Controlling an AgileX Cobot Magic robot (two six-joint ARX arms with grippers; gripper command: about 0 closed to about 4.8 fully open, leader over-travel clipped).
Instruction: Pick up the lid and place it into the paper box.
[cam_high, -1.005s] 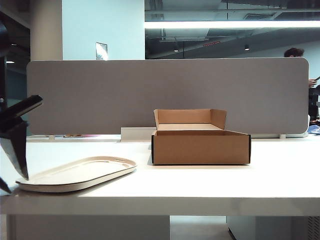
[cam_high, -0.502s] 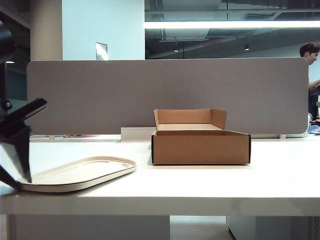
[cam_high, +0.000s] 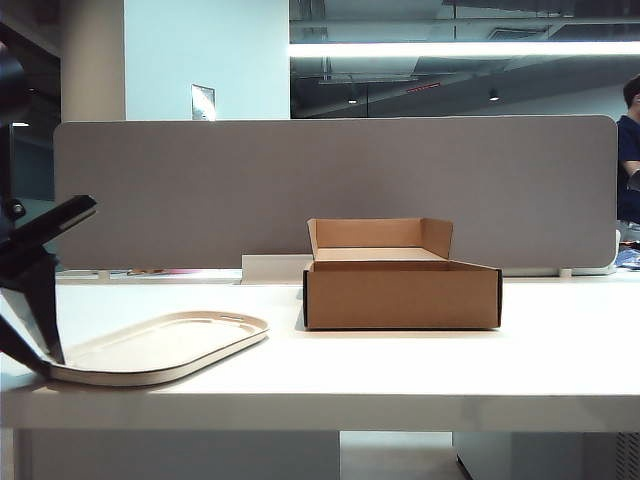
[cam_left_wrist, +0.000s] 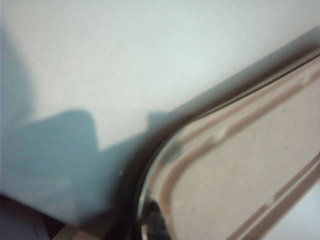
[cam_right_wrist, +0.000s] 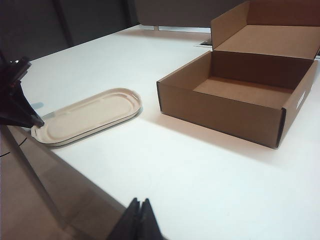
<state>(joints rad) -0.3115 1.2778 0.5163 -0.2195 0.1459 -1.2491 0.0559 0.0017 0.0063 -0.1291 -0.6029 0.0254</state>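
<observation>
Cream pulp lid flat on table. Left gripper pinches its near end rim, jaws pressed onto it at the table's front-left edge. Lid's long axis runs away from the jaws toward the box, which sits well apart, open top up. Right gripper jaws pressed together, empty, far off; left arm nearer. Next likely lift, carry boxward.

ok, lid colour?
Cream-beige lid, clearest in right wrist view.
</observation>
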